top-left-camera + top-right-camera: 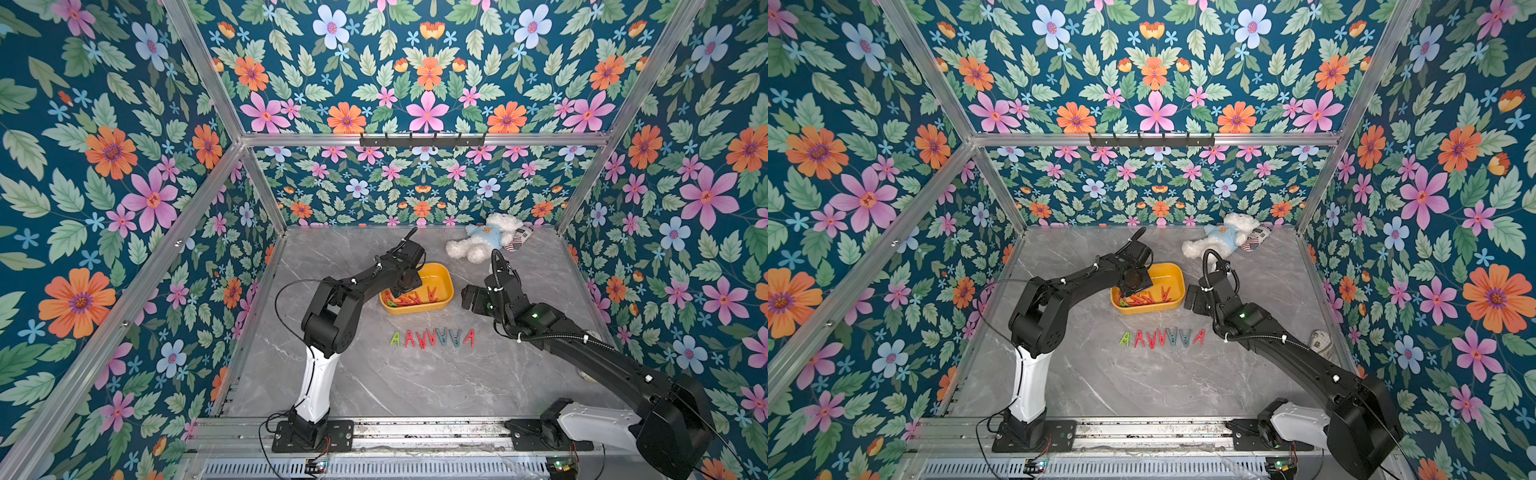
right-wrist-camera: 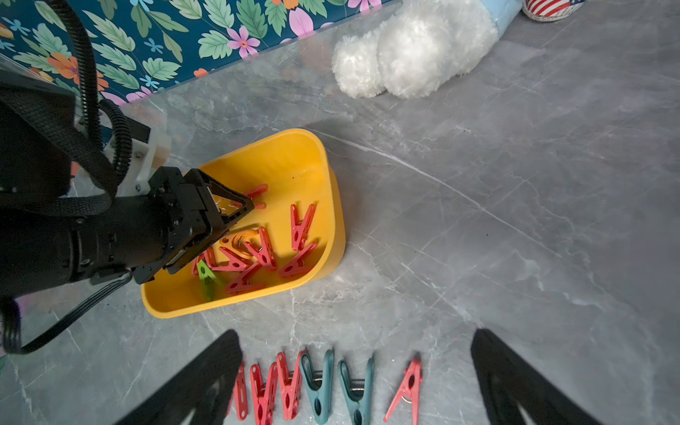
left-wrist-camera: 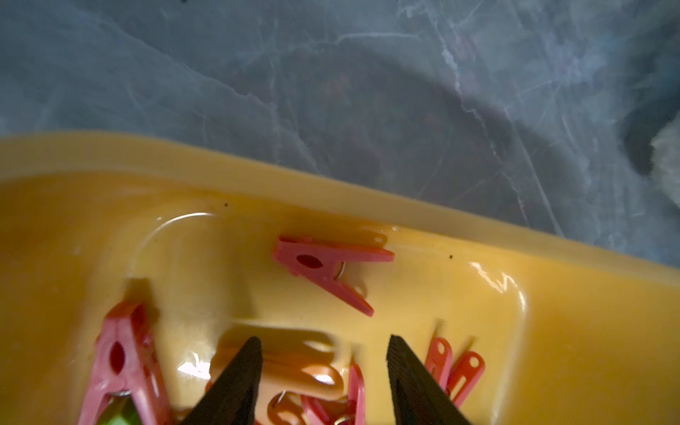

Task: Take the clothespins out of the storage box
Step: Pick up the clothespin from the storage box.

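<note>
The yellow storage box [image 1: 446, 277] [image 1: 1179, 274] sits mid-table with several clothespins [image 1: 415, 297] in it, mostly red, one green. My left gripper [image 1: 409, 291] [image 3: 323, 347] reaches down into the box. Its jaws stand part-way apart astride an orange clothespin [image 3: 305, 368], with a gap left at one finger. A lone red clothespin [image 3: 323, 265] lies further in, near the rim [image 3: 368, 198]. My right gripper [image 1: 471, 297] [image 2: 355, 333] hangs wide open and empty beside the box; a row of clothespins [image 1: 432, 337] [image 2: 320, 382] lies on the table in front of the box.
A white plush bear [image 1: 486, 239] [image 2: 415, 51] in a blue shirt lies at the back right, with a flag-patterned item [image 1: 517, 242] beside it. A small patterned object [image 1: 1320, 343] sits at the table's right edge. Floral walls enclose three sides.
</note>
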Robot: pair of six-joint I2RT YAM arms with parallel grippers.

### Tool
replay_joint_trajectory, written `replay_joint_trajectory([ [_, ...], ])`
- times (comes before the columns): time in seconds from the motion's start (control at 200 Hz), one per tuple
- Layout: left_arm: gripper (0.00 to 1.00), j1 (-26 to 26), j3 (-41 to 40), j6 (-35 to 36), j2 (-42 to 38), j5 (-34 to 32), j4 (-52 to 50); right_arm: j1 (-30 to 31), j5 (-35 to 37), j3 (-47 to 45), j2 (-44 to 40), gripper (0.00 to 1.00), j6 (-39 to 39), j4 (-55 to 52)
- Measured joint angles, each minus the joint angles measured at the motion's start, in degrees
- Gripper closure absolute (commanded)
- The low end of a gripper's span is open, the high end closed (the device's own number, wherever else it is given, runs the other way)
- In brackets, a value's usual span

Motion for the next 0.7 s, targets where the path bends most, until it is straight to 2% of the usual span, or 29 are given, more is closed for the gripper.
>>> replay_joint_trajectory([
  [0.33, 0.41, 0.2, 4.7, -0.9, 4.5, -0.8, -0.7, -1.5, -0.2, -0.4, 0.4, 0.01, -0.4, 0.5],
  [0.495, 0.57, 0.2, 5.1, -0.8, 5.0, -1.6, -1.3, -1.5, -0.6, -0.8, 0.5, 0.01, -0.4, 0.7],
  [0.7, 0.68, 0.3, 4.4, -0.1, 4.3, -2.5, -3.5, -1.7, -0.6, -0.9, 0.7, 0.01, -0.3, 1.5],
])
